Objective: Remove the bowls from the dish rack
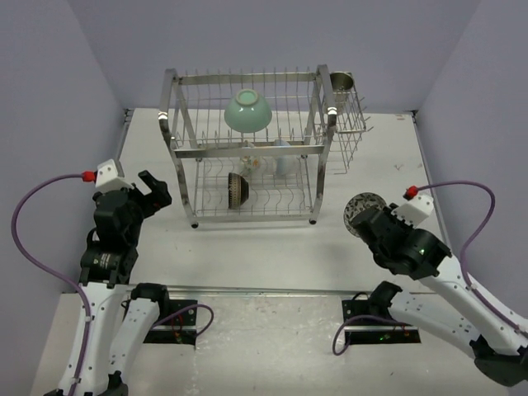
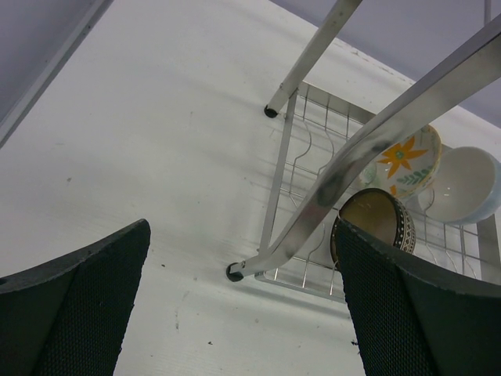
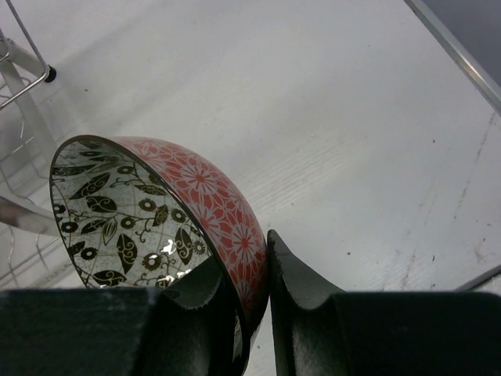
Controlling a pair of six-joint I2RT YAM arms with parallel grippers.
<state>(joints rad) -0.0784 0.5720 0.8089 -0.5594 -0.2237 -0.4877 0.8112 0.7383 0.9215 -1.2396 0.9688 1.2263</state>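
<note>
pink bowl [image 3: 205, 188] in right gripper [image 3: 252, 270]

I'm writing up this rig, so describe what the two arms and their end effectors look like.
The left arm and right arm have white lower links, black wrist sections and looping purple cables with red plugs. The left end effector and right end effector have black textured fingers.

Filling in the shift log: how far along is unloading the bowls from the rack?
No bowl is set down yet. In hand: the right gripper pinches the pink patterned bowl, outside the dish rack. Still racked: the mint-green bowl on top; the striped bowl, flower bowl and white bowl below. The left gripper is open.
</note>
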